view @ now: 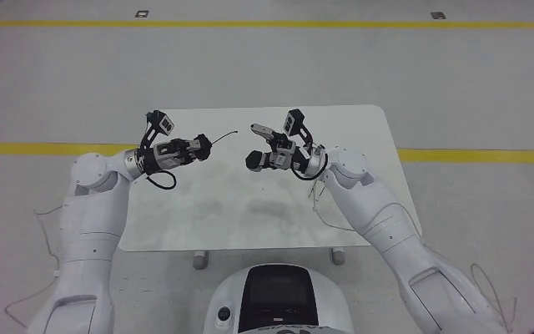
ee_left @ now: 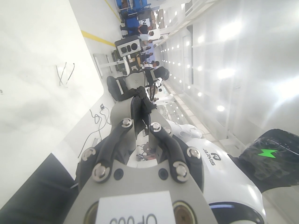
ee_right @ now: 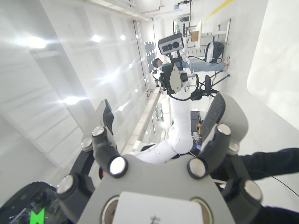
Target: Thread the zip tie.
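1. Black zip tie (view: 224,136) is sitting clamped in the left pincer (view: 207,144), above the tabletop (view: 350,134), its long axis pointing across toward the right pincer (view: 249,159).
2. That pincer is hanging wide and empty, near the tie's free tip, seemingly a little off its line.

White table (view: 217,209), grey floor (view: 83,75) (yellow lines (view: 250,22)), bright ceiling lights (ee_left: 225,73)

we see a white rounded table (view: 250,213) at the middle of the top view. a yellow floor line (view: 267,22) crosses at twelve o'clock, with a small dark floor plate (view: 142,13) just past it at eleven o'clock and another (view: 438,15) at one. a second yellow line (view: 467,155) runs behind the table from nine to three o'clock.
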